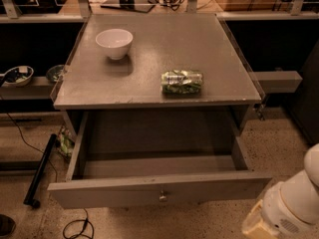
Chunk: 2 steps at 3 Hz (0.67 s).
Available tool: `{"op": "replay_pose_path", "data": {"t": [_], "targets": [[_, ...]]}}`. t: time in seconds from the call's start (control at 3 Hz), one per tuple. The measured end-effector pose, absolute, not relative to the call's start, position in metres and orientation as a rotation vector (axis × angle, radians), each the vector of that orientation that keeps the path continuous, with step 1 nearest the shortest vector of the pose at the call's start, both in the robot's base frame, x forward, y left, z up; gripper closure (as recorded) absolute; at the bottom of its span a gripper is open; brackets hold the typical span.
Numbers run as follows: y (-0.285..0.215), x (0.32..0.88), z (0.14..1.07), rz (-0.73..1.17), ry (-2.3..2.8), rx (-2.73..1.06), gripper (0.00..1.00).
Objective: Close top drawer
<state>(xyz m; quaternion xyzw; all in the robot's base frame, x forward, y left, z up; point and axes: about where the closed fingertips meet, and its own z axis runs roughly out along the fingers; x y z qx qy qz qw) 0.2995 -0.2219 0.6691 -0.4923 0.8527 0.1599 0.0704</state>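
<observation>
The top drawer [149, 190] stands pulled far out of the grey cabinet, and its inside is empty. Its flat grey front panel faces me with a small round metal knob [163, 196] at its centre. My gripper [259, 224] is at the bottom right corner of the camera view, on the white and cream end of my arm [299, 193]. It sits just right of the drawer front's right end, low near the floor, and does not touch the knob.
On the cabinet top [209, 49] stand a white bowl [114, 43] at the back left and a green snack bag [182, 81] near the front right. A black bar [40, 171] and cables [75, 228] lie on the floor to the left. Shelves run along both sides.
</observation>
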Motion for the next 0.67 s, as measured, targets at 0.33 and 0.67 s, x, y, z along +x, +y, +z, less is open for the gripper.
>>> {"op": "replay_pose_path", "data": {"t": [0.33, 0.67], "targets": [[-0.210, 0.318, 0.663, 0.495, 2.525, -1.477, 1.00], [-0.187, 0.350, 0.660, 0.520, 2.424, -1.528, 1.00]]}}
